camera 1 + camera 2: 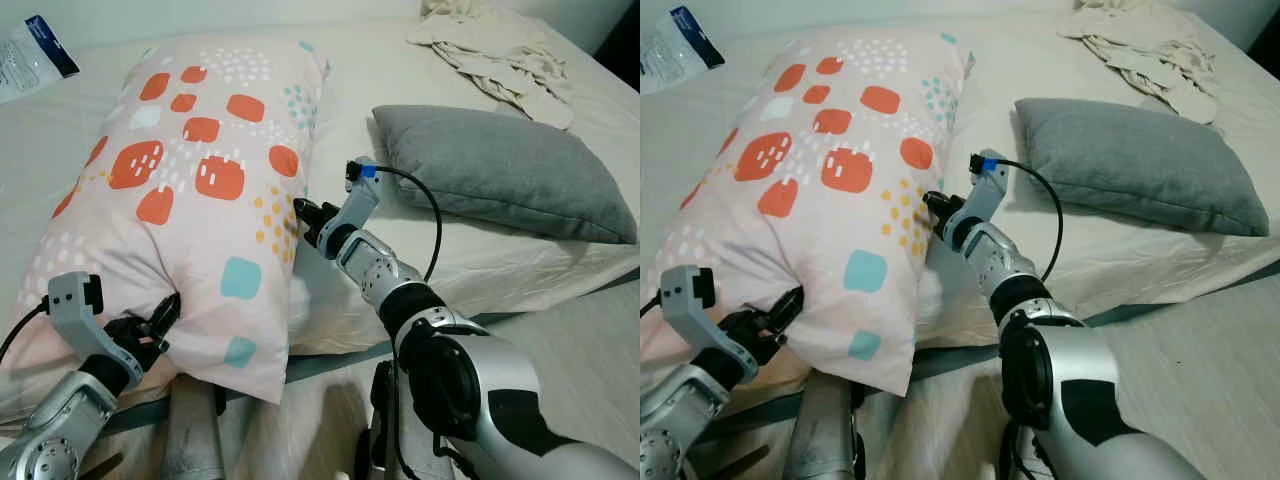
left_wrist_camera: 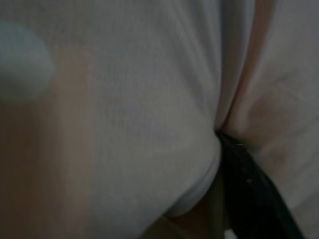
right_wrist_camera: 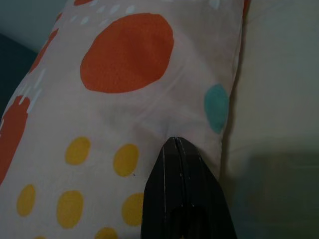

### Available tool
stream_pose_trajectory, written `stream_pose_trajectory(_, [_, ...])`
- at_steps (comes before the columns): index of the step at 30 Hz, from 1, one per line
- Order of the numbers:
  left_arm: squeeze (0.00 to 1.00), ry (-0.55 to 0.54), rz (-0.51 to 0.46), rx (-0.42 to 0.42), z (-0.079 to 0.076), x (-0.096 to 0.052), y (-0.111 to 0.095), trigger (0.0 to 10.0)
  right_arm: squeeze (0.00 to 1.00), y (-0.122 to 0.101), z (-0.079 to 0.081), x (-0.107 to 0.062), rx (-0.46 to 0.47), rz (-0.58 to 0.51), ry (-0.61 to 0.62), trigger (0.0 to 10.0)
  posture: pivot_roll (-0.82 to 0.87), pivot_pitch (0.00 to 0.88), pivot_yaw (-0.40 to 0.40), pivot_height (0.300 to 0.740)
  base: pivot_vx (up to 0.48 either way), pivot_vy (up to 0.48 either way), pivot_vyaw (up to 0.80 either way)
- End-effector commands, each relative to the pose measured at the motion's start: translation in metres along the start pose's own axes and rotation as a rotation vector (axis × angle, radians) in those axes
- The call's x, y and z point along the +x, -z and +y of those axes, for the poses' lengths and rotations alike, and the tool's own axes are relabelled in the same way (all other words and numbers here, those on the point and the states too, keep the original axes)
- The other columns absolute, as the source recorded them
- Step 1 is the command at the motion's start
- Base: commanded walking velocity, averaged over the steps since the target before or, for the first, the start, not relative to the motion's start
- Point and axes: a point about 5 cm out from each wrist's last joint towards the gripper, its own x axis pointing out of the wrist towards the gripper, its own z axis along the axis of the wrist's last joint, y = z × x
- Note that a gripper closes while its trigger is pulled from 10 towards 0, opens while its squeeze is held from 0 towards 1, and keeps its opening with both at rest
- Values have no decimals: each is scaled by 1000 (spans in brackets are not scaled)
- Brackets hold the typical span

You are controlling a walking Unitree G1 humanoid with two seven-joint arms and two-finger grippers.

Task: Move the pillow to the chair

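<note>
A large pale-pink pillow (image 1: 200, 190) with orange, teal and yellow spots lies on the bed, its near end hanging over the mattress edge. My left gripper (image 1: 163, 318) is at the middle of the pillow's near end. In the left wrist view, pillow fabric (image 2: 149, 124) bunches against a black finger (image 2: 249, 189). My right gripper (image 1: 303, 213) reaches to the pillow's right edge. In the right wrist view its fingers (image 3: 174, 164) are pressed together, and the tip sits in a crease of the spotted cover (image 3: 124, 59).
A grey pillow (image 1: 500, 170) lies on the bed just right of my right arm. Crumpled beige cloth (image 1: 495, 50) is at the far right and a plastic packet (image 1: 30, 55) at the far left. The bed's near edge (image 1: 340, 355) runs below the pillow.
</note>
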Motion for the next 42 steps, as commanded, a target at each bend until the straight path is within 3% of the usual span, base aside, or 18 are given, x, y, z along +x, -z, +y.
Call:
stream_pose_trajectory(1, [1000, -20, 50, 27, 5, -5, 7, 10000, 0, 11, -7, -3, 31, 29, 25, 0, 197, 365, -68, 542, 0, 0, 0])
stream_pose_trajectory(4, [1000, -42, 43, 47, 9, -8, 6, 10000, 0, 11, -8, -4, 25, 32, 28, 0, 197, 363, -67, 542, 0, 0, 0])
stream_pose_trajectory(5, [0, -59, 35, 50, 13, -10, 4, 10000, 0, 11, -8, -4, 21, 33, 26, 0, 195, 362, -65, 542, 0, 0, 0])
stream_pose_trajectory(11, [0, -167, 0, 73, 37, -26, -4, 10000, 0, 10, -11, -5, 24, 27, 31, 0, 193, 354, -61, 542, 0, 0, 0])
stream_pose_trajectory(17, [0, -450, -91, 171, 84, -59, -25, 10000, 0, 8, -14, -6, -35, 35, 33, 0, 192, 342, -57, 542, 0, 0, 0])
stream_pose_trajectory(19, [0, -466, -98, 181, 87, -63, -28, 10000, 0, 8, -13, -6, -54, 36, 32, 0, 193, 343, -57, 542, 0, 0, 0])
stream_pose_trajectory(20, [0, -472, -96, 188, 89, -66, -29, 10000, 0, 8, -14, -6, -75, 39, 40, 9686, 193, 343, -57, 542, 0, 0, 0])
stream_pose_trajectory(21, [0, -467, -87, 191, 90, -67, -29, 10000, 0, 8, -14, -6, -80, 36, 42, 10000, 195, 342, -57, 542, 0, 0, 0])
stream_pose_trajectory(27, [0, -447, -49, 197, 87, -66, -25, 10000, 0, 3, -23, -9, -72, -1, 105, 10000, 197, 340, -63, 542, 0, 0, 0])
stream_pose_trajectory(31, [0, -464, -109, 145, 95, -59, -38, 10000, 0, -4, -37, -16, -60, -30, 130, 10000, 187, 335, -71, 542, 0, 0, 0])
stream_pose_trajectory(32, [0, -445, -139, 114, 97, -56, -46, 7843, 0, -7, -46, -21, -59, -40, 149, 10000, 183, 332, -71, 542, 0, 0, 0])
stream_pose_trajectory(33, [0, -445, -139, 114, 97, -56, -46, 7843, 0, -7, -46, -21, -59, -40, 149, 10000, 183, 332, -71, 542, 0, 0, 0])
stream_pose_trajectory(34, [0, -423, -155, 100, 96, -54, -50, 8824, 0, -9, -51, -24, -60, -49, 160, 10000, 183, 332, -71, 542, 0, 0, 0])
stream_pose_trajectory(37, [0, -410, -181, 81, 96, -52, -56, 8706, 0, -14, -59, -29, -61, -65, 176, 10000, 181, 325, -70, 542, 0, 0, 0])
stream_pose_trajectory(38, [0, -419, -209, 75, 97, -51, -61, 10000, 0, -18, -67, -34, -60, -79, 192, 10000, 176, 320, -70, 542, 0, 0, 0])
stream_pose_trajectory(40, [0, -436, -254, 56, 101, -50, -69, 10000, 0, -23, -79, -42, -62, -94, 218, 10000, 170, 314, -68, 542, 0, 0, 0])
stream_pose_trajectory(41, [0, -464, -290, 65, 104, -51, -76, 4196, 0, -25, -87, -47, -61, -104, 236, 10000, 165, 306, -68, 542, 0, 0, 0])
stream_pose_trajectory(42, [0, -464, -290, 65, 104, -51, -76, 4196, 0, -25, -87, -47, -61, -104, 236, 10000, 165, 306, -68, 542, 0, 0, 0])
